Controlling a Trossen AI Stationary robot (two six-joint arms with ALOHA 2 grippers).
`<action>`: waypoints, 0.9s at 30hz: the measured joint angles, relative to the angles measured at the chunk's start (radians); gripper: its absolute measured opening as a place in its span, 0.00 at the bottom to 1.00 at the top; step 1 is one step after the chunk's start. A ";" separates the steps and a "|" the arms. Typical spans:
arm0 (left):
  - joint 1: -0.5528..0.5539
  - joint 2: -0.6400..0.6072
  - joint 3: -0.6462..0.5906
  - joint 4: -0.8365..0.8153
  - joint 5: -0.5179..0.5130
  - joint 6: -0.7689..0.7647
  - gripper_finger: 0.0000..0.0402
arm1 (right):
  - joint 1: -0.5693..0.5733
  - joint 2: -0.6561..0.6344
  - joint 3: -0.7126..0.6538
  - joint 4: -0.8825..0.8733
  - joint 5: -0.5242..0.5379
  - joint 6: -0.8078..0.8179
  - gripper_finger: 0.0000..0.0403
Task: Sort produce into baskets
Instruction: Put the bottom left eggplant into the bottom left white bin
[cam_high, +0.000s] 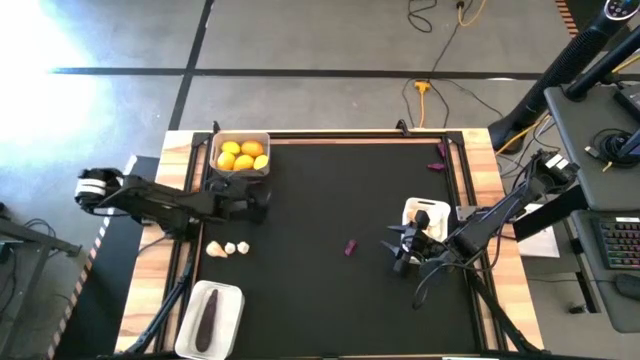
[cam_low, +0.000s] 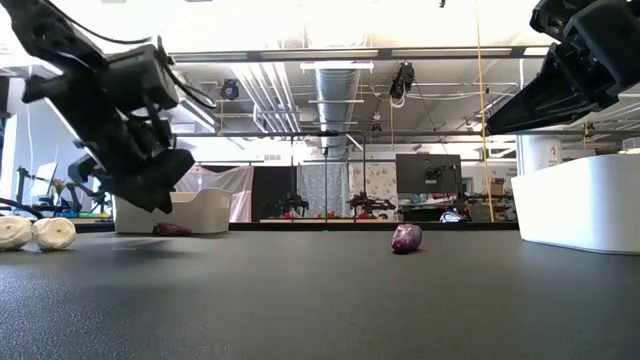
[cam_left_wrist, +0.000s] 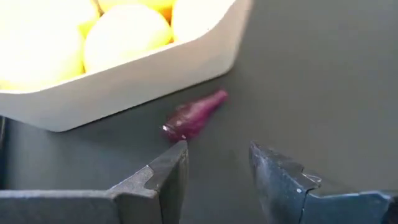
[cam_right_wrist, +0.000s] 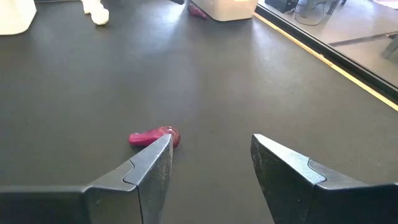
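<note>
We were picking up the tiny eggplants. Our left gripper (cam_left_wrist: 217, 171), fingers parted and empty, hovered just short of one tiny eggplant (cam_left_wrist: 193, 117) lying on the desk (cam_high: 330, 300) beside the citrus basket (cam_left_wrist: 143, 78); next we judged it needed to advance and close. Our right gripper (cam_right_wrist: 211, 165), also parted and empty, had another tiny eggplant (cam_right_wrist: 154, 137) on the desk well ahead of and below its fingers.

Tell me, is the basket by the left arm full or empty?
Full. The basket holds yellow fruits packed across it in the high view; the left wrist view shows them heaped inside.
</note>
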 joint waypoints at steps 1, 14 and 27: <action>0.026 -0.005 -0.010 0.025 0.011 0.013 0.39 | 0.000 0.000 0.000 0.000 0.000 -0.001 0.52; 0.212 0.058 0.005 0.147 0.040 0.085 0.39 | 0.000 0.000 0.000 0.000 0.000 -0.010 0.52; 0.229 0.174 0.050 0.205 0.250 0.124 0.39 | 0.000 0.000 0.000 0.000 0.000 -0.008 0.52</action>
